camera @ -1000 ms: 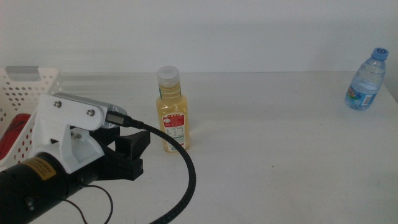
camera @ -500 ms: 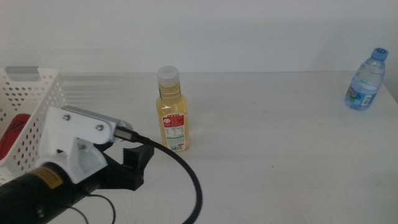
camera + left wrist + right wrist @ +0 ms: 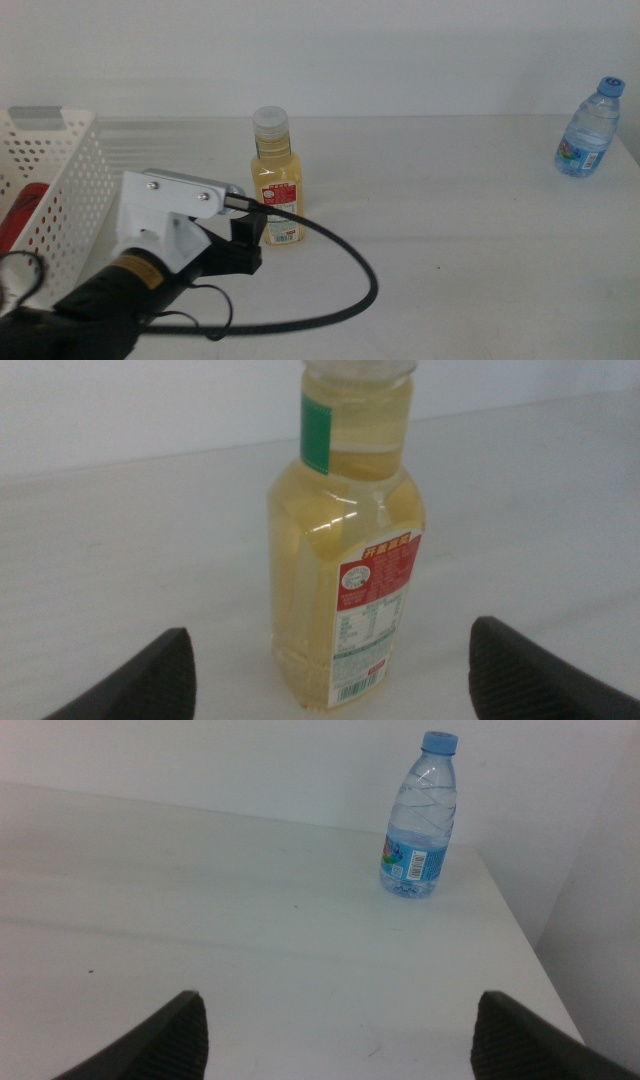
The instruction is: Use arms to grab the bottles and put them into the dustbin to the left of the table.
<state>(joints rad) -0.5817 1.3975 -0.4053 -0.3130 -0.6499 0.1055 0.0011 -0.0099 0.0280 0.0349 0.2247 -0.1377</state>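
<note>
The yellow-liquid bottle with white cap and red label stands upright mid-table. My left gripper comes in from the lower left, right in front of its base. In the left wrist view the same bottle stands close between the wide-apart jaws of the open left gripper, untouched. A small clear blue-capped water bottle stands at the far right edge. The right wrist view shows this water bottle well ahead of my open, empty right gripper. The white perforated dustbin sits at the left, with a red can inside.
The white table ends just right of the water bottle. The left arm's black cable loops over the table's front. A pale wall runs along the back.
My left arm has swung right, away from the dustbin, and its open gripper now sits close to the yellow bottle. The bottles have not moved.
</note>
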